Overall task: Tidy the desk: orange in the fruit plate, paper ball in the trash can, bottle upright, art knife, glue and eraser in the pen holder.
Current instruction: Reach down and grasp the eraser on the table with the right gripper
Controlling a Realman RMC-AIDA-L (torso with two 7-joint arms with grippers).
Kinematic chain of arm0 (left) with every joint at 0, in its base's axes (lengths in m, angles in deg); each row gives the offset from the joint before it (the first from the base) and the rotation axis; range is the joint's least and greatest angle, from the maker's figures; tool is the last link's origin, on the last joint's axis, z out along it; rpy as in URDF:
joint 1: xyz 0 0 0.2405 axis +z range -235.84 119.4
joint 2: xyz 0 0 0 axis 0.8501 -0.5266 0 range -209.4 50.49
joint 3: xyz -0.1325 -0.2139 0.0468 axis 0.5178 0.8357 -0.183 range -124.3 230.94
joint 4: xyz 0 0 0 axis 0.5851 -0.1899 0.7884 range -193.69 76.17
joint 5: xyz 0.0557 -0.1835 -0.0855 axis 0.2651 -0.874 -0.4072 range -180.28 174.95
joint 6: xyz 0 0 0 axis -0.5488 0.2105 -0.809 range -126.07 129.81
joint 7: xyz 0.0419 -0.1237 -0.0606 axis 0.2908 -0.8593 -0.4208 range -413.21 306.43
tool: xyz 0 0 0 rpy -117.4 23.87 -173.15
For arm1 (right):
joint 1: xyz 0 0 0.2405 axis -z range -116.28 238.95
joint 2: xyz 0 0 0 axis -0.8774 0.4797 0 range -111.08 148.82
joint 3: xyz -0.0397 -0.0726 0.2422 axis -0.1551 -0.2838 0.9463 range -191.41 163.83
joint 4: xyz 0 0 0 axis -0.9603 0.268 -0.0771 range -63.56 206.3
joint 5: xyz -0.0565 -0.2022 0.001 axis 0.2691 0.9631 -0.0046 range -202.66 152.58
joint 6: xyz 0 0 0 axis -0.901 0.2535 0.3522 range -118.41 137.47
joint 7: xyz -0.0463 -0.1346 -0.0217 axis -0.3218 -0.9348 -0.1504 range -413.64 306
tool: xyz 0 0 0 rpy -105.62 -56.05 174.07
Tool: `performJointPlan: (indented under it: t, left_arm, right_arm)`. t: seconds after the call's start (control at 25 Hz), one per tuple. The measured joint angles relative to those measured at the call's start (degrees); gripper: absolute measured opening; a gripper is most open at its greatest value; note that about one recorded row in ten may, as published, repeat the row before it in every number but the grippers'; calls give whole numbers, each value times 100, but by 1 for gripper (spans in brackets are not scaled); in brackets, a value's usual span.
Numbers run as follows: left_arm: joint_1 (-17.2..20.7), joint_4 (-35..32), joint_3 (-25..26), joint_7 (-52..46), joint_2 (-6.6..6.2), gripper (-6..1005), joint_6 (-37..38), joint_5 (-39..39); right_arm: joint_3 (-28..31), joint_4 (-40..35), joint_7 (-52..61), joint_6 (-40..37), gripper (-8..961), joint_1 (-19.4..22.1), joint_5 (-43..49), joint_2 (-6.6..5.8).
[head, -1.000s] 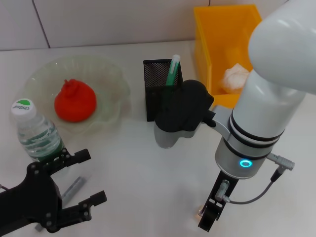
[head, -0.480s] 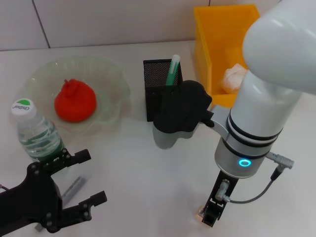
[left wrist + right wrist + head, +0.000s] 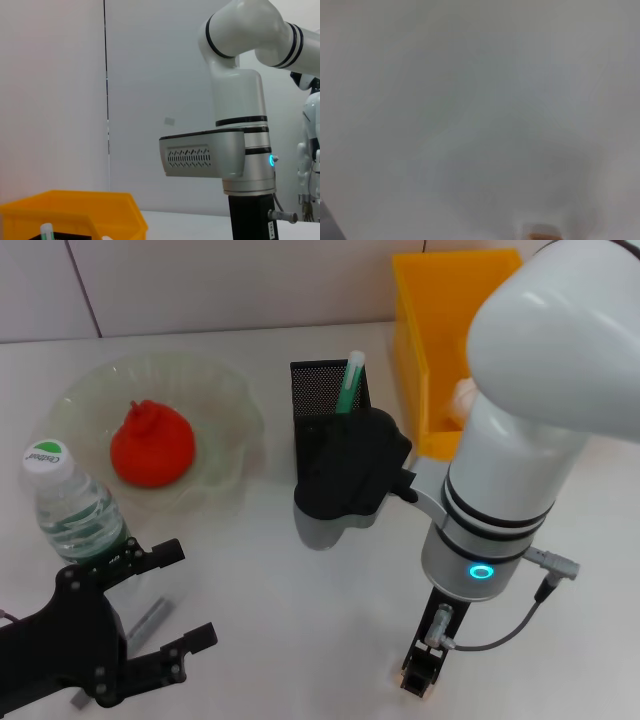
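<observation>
Desk inventory, right gripper (image 3: 417, 680) low at the near edge over the eraser (image 3: 412, 687).

Orange (image 3: 151, 445): in the fruit plate (image 3: 225, 390). Bottle (image 3: 70, 508): upright, near the plate's front left rim. Pen holder (image 3: 325, 405): mid-desk, a green-tipped stick (image 3: 350, 383) standing in it. Trash can (image 3: 440, 320): back right, paper ball (image 3: 462, 398) inside, mostly hidden by the right arm. Eraser: tan sliver at the right gripper's tip; whether those fingers clamp it cannot be told. Left gripper (image 3: 170, 600): fingers spread apart over a grey bar-shaped item (image 3: 148, 622) on the table (image 3: 270, 610).
</observation>
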Motion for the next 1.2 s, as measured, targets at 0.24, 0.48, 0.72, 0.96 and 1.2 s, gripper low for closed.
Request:
performJointPlan:
  t: [0.24, 0.48, 0.72, 0.96, 1.2]
  left_arm:
    - [5, 0, 17, -10, -8, 809, -3, 0]
    - [6, 0, 18, -22, -9, 809, -3, 0]
    - [-1, 0, 35, -26, -9, 809, -2, 0]
    - [-13, -14, 35, -29, -8, 809, -1, 0]
    - [-21, -22, 26, -31, -1, 809, 10, 0]
  right_arm:
    - [-88, 174, 8, 86, 503, -147, -131, 0]
    - [291, 248, 18, -17, 502, -140, -251, 0]
    - [240, 406, 18, -75, 500, -171, -292, -1]
    - [212, 411, 18, -85, 499, -178, -240, 0]
    - [213, 467, 19, -42, 498, -178, -231, 0]
